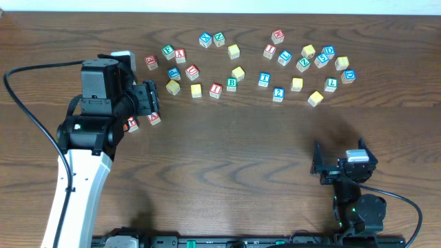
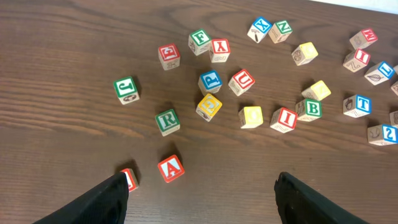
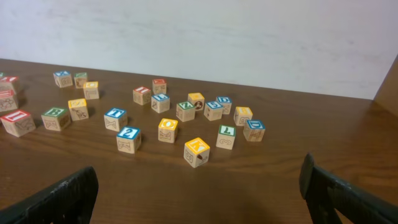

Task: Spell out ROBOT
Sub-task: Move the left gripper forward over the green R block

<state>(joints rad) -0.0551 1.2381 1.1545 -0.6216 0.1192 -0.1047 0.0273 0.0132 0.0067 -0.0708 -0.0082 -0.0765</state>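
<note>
**Scattered letter blocks, both grippers open and empty**

Overhead, left-wrist and right-wrist views of a dark wooden table (image 1: 241,151) with a loose scatter of small wooden letter cubes across its far half.

The left gripper (image 2: 202,180) is partly open. Its two black fingers (image 2: 112,196) frame the lower edge of the wrist view and nothing lies between them. In the overhead view the left gripper (image 1: 150,98) hovers over the left end of the scatter.

The green-lettered wooden R cube (image 2: 167,121) sits flat on the table ahead of this gripper, toward its left finger, and touches no other cube. The arm hides it in the overhead view. Nearer the finger lies the red-lettered wooden A cube (image 2: 170,168), and a further red cube (image 2: 129,179) is partly hidden by the fingertip. The green-lettered wooden J cube (image 2: 126,88) lies beyond the R cube and to its left.

The green-lettered wooden B cube (image 1: 231,84) lies near the middle of the scatter, just beside the red-lettered wooden I cube (image 1: 216,89). The blue-lettered wooden T cube (image 1: 264,79) lies to its right, apart from it and near the blue-lettered wooden 2 cube (image 1: 278,93). The cubes bearing O cannot be picked out with confidence in any view.

The right gripper (image 1: 341,157) is at the near right of the table, well apart from every cube. In its wrist view the right gripper (image 3: 199,168) is fully spread and holds nothing, and the scatter lies beyond it.
</note>
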